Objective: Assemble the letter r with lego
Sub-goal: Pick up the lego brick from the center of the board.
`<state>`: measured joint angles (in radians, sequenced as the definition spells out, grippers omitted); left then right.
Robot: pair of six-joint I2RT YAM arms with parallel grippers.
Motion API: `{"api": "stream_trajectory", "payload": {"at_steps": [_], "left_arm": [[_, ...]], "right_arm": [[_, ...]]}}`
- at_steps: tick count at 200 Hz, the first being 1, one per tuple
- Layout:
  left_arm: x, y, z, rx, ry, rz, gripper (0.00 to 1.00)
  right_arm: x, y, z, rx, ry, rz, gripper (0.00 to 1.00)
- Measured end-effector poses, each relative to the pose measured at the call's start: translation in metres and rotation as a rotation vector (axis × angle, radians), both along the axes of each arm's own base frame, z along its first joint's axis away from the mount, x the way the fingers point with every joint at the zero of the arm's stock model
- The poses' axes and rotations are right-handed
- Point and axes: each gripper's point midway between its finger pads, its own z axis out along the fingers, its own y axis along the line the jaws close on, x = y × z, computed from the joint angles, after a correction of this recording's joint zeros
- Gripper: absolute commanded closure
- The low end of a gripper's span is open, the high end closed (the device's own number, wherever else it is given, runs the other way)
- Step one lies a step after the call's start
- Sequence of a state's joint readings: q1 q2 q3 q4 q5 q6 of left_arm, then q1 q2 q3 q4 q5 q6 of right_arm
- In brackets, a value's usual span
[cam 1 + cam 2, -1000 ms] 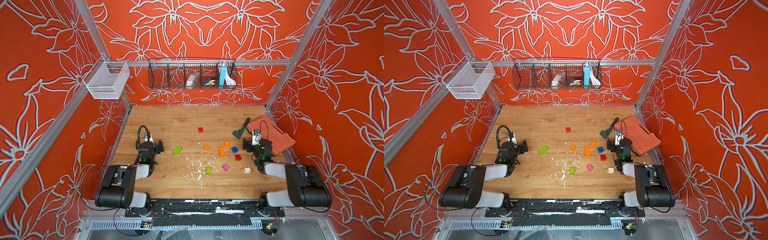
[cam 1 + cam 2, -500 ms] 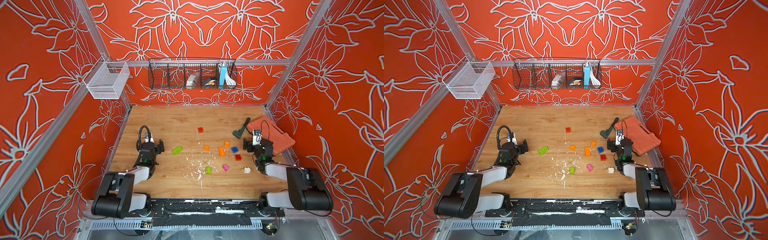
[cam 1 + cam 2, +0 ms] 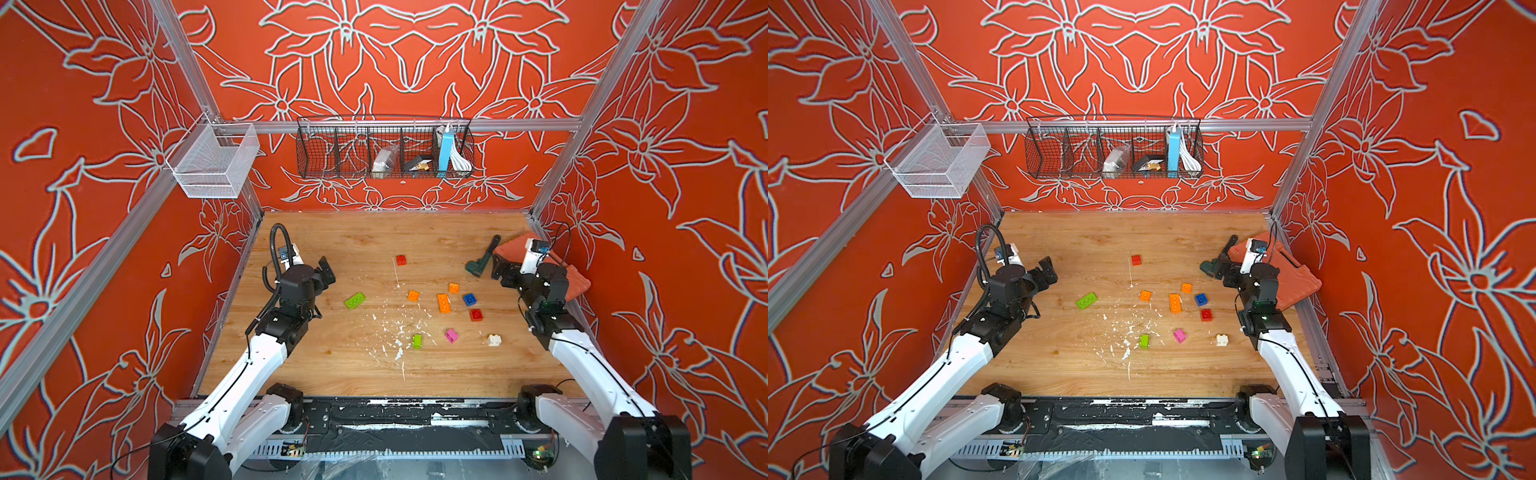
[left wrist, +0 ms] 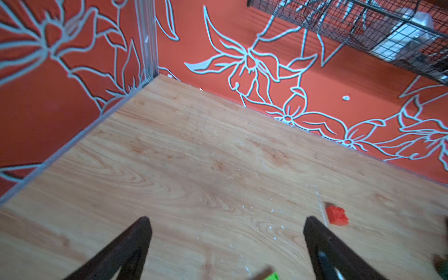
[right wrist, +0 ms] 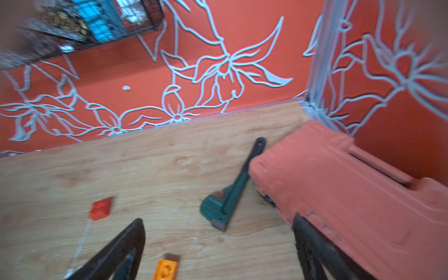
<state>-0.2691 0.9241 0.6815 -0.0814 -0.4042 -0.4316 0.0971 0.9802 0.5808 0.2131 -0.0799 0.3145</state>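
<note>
The lego lies loose on the wooden floor in both top views: a long lime green brick (image 3: 355, 300), a far red brick (image 3: 401, 260), a long orange brick (image 3: 444, 303), a blue brick (image 3: 469, 299), a pink brick (image 3: 451, 335) and a white brick (image 3: 494, 340), among others. My left gripper (image 3: 326, 270) hovers open left of the lime green brick, holding nothing. In the left wrist view the left gripper (image 4: 226, 219) has bare floor between its fingers. My right gripper (image 3: 498, 270) is open at the right, empty. The right wrist view shows the right gripper (image 5: 218, 218) above the floor.
A big orange-red ribbed case (image 3: 577, 282) lies at the right wall, with a dark green wrench (image 3: 482, 259) beside it, close to the right gripper. White flecks (image 3: 399, 332) dot the middle of the floor. A black wire basket (image 3: 384, 147) and a white basket (image 3: 214, 162) hang on the walls.
Both arms have risen from a low folded pose and stretched forward over the floor. Both grippers stayed open. No brick has moved.
</note>
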Motion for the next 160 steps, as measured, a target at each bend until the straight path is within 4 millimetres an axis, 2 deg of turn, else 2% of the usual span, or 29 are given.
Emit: {"api": "stream_trajectory", "payload": {"at_steps": [12,25,47,74,95,113,134,160], "left_arm": [[-0.007,-0.016,-0.007,-0.045,0.053,-0.037,0.01],[-0.018,-0.038,-0.023,-0.074,0.131,-0.095,0.01],[-0.042,-0.071,-0.053,-0.081,0.270,-0.194,0.01],[-0.063,-0.105,-0.073,-0.080,0.375,-0.324,0.01],[-0.077,-0.135,-0.087,-0.071,0.434,-0.444,0.02],[-0.090,-0.154,-0.100,-0.080,0.474,-0.523,0.02],[-0.099,-0.161,-0.115,-0.127,0.510,-0.553,0.03],[-0.110,-0.164,-0.134,-0.192,0.549,-0.557,0.03]], "right_arm": [[-0.004,0.025,0.003,0.037,0.016,0.066,0.03],[-0.012,0.054,0.001,0.073,0.055,0.140,0.02],[-0.032,0.101,-0.009,0.111,0.151,0.259,0.03],[-0.058,0.149,-0.017,0.106,0.264,0.398,0.03],[-0.074,0.165,-0.025,0.100,0.355,0.466,0.03],[-0.091,0.176,-0.033,0.092,0.421,0.570,0.02],[-0.116,0.188,-0.045,0.039,0.503,0.703,0.03],[-0.146,0.204,-0.059,-0.110,0.581,0.838,0.03]]}}
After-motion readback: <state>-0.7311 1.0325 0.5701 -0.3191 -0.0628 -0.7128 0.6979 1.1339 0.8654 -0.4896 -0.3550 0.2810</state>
